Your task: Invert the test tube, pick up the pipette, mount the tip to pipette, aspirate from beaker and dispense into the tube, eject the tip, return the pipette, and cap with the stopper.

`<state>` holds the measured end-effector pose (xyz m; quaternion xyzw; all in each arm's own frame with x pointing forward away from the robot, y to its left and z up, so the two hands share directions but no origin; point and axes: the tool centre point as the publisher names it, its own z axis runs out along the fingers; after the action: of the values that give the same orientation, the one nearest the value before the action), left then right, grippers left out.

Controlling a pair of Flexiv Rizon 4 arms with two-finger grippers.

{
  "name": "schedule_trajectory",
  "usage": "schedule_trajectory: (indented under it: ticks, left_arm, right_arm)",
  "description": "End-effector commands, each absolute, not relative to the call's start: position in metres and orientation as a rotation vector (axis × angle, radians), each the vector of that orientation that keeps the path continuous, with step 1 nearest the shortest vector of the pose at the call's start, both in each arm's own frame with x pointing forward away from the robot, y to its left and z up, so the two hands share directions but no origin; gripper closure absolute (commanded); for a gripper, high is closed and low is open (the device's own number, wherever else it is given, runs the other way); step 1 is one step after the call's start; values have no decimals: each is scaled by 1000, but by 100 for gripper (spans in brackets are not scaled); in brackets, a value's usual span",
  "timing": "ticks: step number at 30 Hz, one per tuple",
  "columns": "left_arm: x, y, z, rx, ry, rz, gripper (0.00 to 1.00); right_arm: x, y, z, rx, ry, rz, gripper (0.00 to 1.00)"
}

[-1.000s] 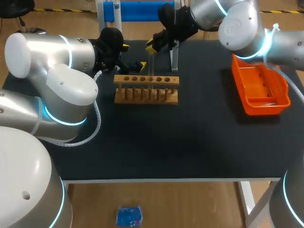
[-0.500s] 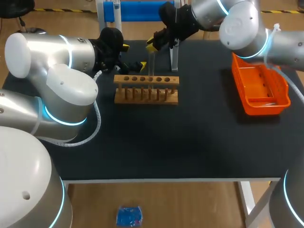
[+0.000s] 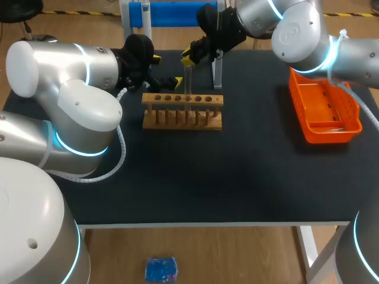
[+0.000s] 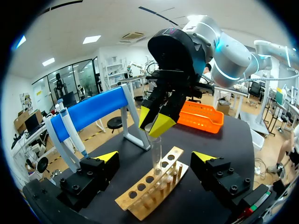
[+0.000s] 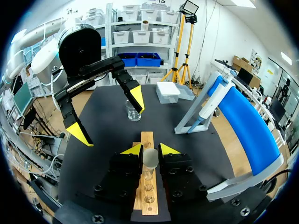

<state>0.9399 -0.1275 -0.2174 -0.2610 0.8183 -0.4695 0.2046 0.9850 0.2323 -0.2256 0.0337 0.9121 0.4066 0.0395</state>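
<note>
A clear test tube (image 3: 188, 80) stands upright over the wooden rack (image 3: 182, 112), its lower end at one of the rack's holes. My right gripper (image 3: 188, 55) is shut on the tube's top; in the right wrist view the tube (image 5: 150, 157) sits between its yellow-tipped fingers. My left gripper (image 3: 167, 70) is wide open just left of the tube, and the tube (image 4: 156, 154) shows ahead of it between its spread fingers, untouched. The pipette (image 5: 211, 105) hangs in the blue stand (image 5: 243, 121). A glass beaker (image 5: 133, 111) stands beyond the rack (image 5: 148, 138).
An orange tray (image 3: 324, 112) lies at the table's right side. A tip box (image 5: 168, 92) sits near the beaker. The blue stand's legs (image 3: 217, 72) rise right behind the rack. The black tabletop's (image 3: 237, 171) front half holds nothing.
</note>
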Motion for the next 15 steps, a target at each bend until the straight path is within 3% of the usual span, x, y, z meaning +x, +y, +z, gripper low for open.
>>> schedule_trajectory:
  ticks: [1, 15]
  left_arm:
    - [940, -127, -216, -729, 2289, -1306, 0]
    - [940, -127, -216, -729, 2289, -1306, 0]
  right_arm:
    - [987, 231, -229, 105, 2804, 1237, 100]
    - [987, 232, -217, 96, 2781, 1264, 100]
